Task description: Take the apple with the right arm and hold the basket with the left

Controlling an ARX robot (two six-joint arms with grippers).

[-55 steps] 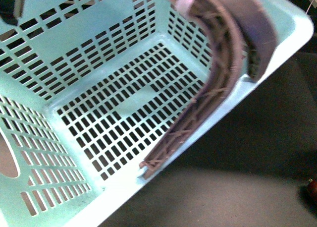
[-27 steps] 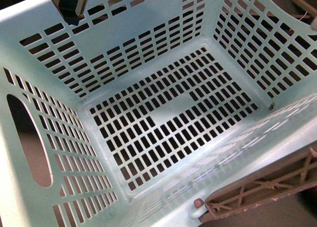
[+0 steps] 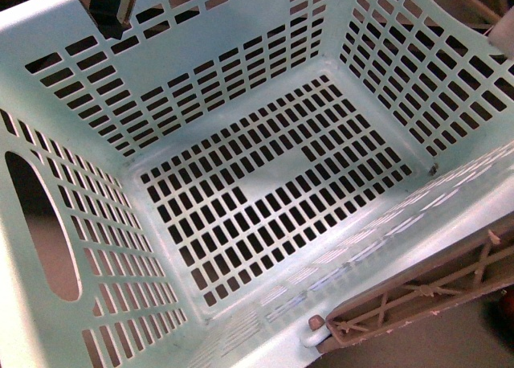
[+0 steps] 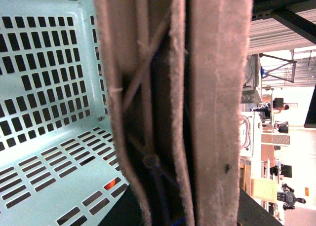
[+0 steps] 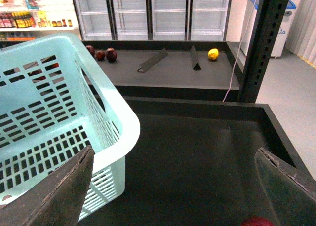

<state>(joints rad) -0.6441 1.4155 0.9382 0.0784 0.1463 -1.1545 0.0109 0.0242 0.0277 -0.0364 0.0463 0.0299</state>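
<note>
Right gripper is gaping empty, but the left gripper is clamped on the basket's rim, so the basket isn't slipping into the apple beside it.

Our right claw has two broad, matte, dark grey-brown fingers, tapering to blunt tips with a paler line along each edge. In the front view we see a black block edged pale grey; which arm it belongs to, we cannot tell.

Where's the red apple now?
The round bright red apple sits on the dark shelf floor, right of the pale mint slotted plastic basket, at the front view's right edge.
</note>
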